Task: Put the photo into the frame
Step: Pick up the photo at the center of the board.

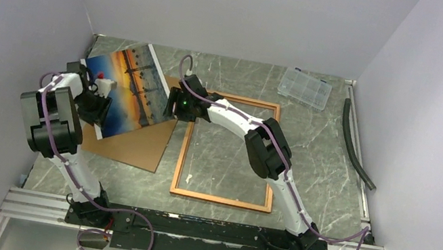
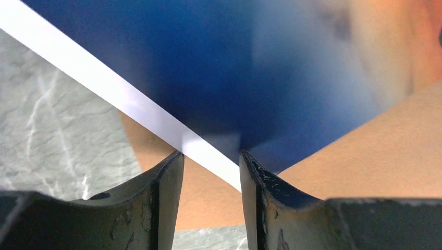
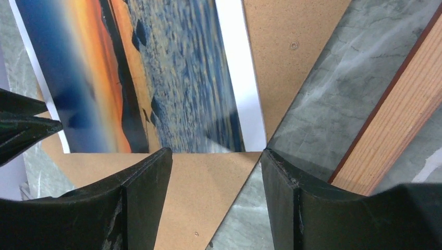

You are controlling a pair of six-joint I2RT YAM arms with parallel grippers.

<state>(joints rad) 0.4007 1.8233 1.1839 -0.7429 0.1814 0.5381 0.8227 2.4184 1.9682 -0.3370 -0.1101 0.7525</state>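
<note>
Closest to the arm bases lies the frame [image 1: 219, 199], flat on the table [image 1: 328, 164] at the right side. Inside its border I see only the marble, so I judge it is waiting there open to receive the print.

A little further, to its left, the brown backing board [image 1: 136, 144] lies flat, with one corner just beside the frame's left rail.

Over this board is the photo [image 1: 131, 92], picture side up, not yet in the frame. It seems raised from the board, but I cannot tell what supports it.

The left gripper [image 2: 211, 156] is at the photo's left edge. Its fingers [image 2: 169, 179] stand apart, and the white border crosses just in front of the gap, so nothing is pinched.

The right gripper [image 3: 216, 153] is at the opposite edge, also spread wide, with the photo's corner just ahead of its tips.

I think the two arms take opposite sides so that such a large sheet does not bend when it is carried across.

Farthest, near the back wall, stands a clear compartment box [image 1: 306, 87], well apart from all this.
</note>
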